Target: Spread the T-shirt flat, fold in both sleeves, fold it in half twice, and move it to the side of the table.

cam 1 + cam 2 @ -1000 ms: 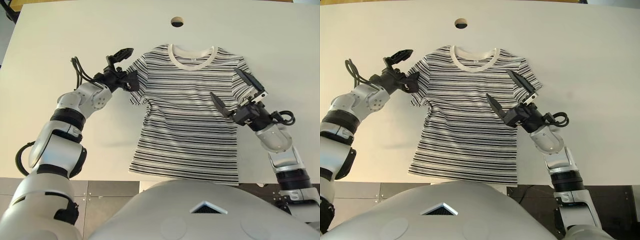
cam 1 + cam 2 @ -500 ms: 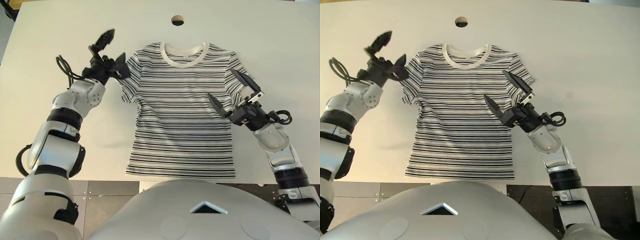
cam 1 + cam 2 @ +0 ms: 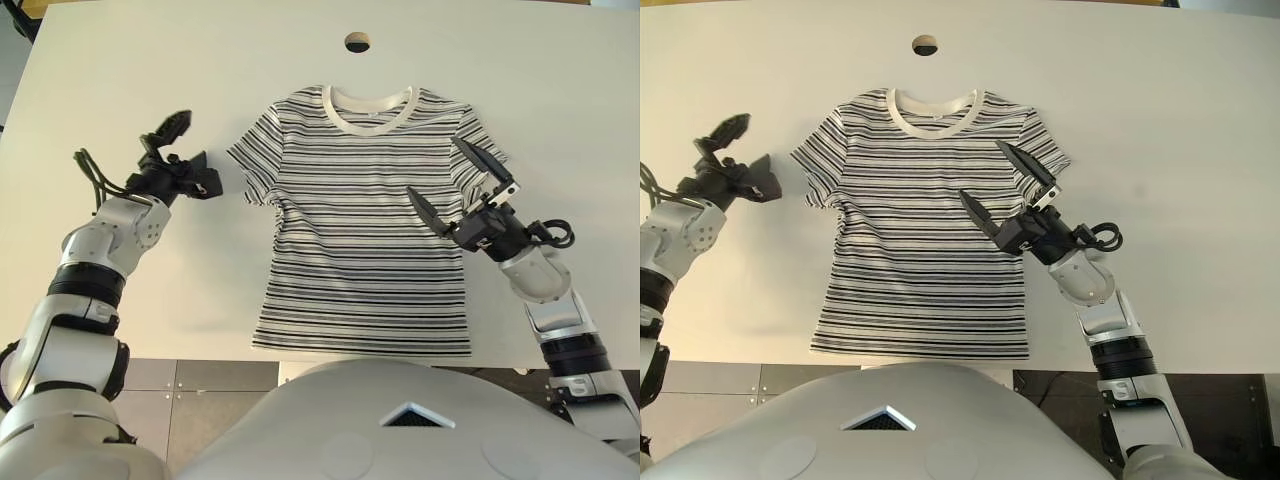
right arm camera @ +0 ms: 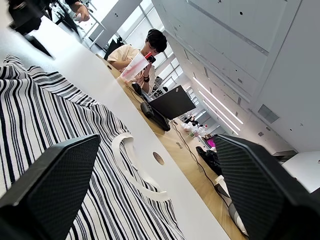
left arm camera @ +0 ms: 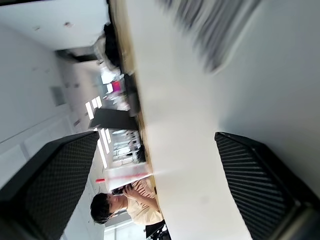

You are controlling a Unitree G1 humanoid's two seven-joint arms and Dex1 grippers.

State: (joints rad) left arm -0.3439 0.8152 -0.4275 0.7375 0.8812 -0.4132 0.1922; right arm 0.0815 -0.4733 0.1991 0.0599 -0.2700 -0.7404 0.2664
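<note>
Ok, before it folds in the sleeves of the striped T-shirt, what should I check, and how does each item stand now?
1. Black-and-white striped T-shirt spread flat on the white table: ok.
2. Left sleeve and right sleeve lying outward, unfolded: ok.
3. Left gripper open, over bare table beside the left sleeve: ok.
4. Right gripper open over the shirt's right side: ok.
5. Right gripper's height above the cloth: cannot tell.

One striped T-shirt (image 3: pixel 365 215), two sleeves. One tabletop (image 3: pixel 150 60), one round hole (image 3: pixel 356 42). Two pincers: left pincer (image 3: pixel 185 155), right pincer (image 3: pixel 455 180).
</note>
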